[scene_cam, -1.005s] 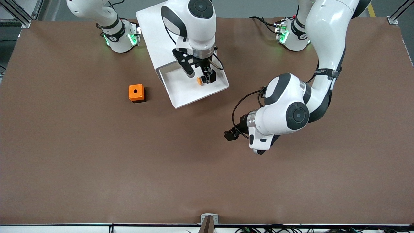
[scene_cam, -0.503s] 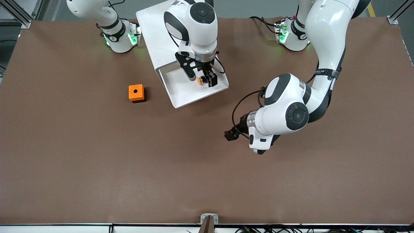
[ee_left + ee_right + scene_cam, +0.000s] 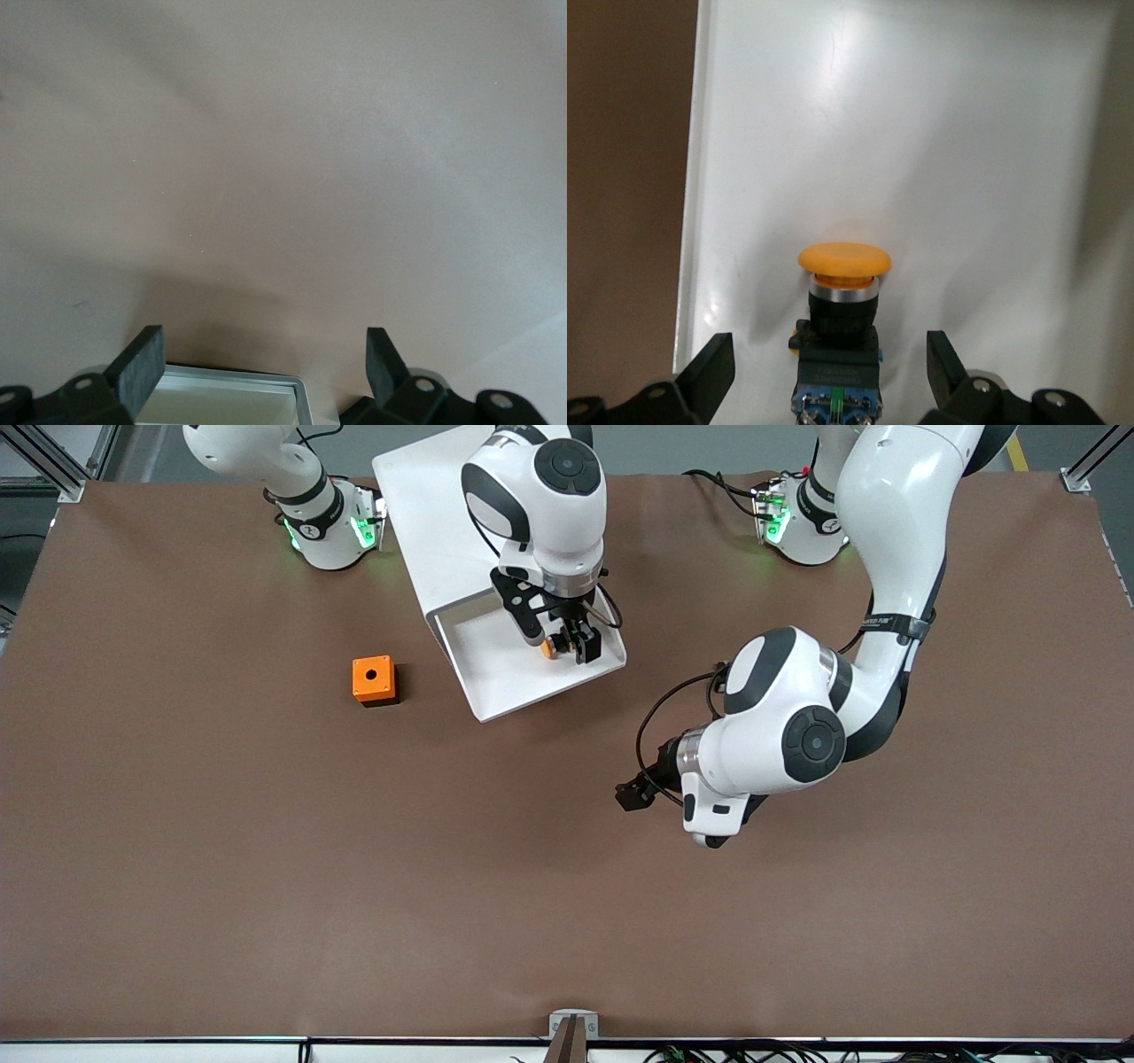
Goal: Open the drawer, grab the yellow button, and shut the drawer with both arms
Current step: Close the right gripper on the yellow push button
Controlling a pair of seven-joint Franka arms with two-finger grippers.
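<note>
Right claw [image 3: 564, 643] is spread around the button [image 3: 842, 305] in the open drawer [image 3: 496, 682]. Left claw [image 3: 263, 367], spread, waits over the counter [image 3: 266, 850].

The right arm's big wrist housing covers part of the white cabinet [image 3: 416, 505] in the front view, and the picture's top edge chops off its upper corner, so the lower drawers don't show at all. The button [image 3: 837, 336] has its blue end cut off by the right wrist picture's edge. The left gripper [image 3: 631, 795] is mostly tucked under its own arm.
</note>
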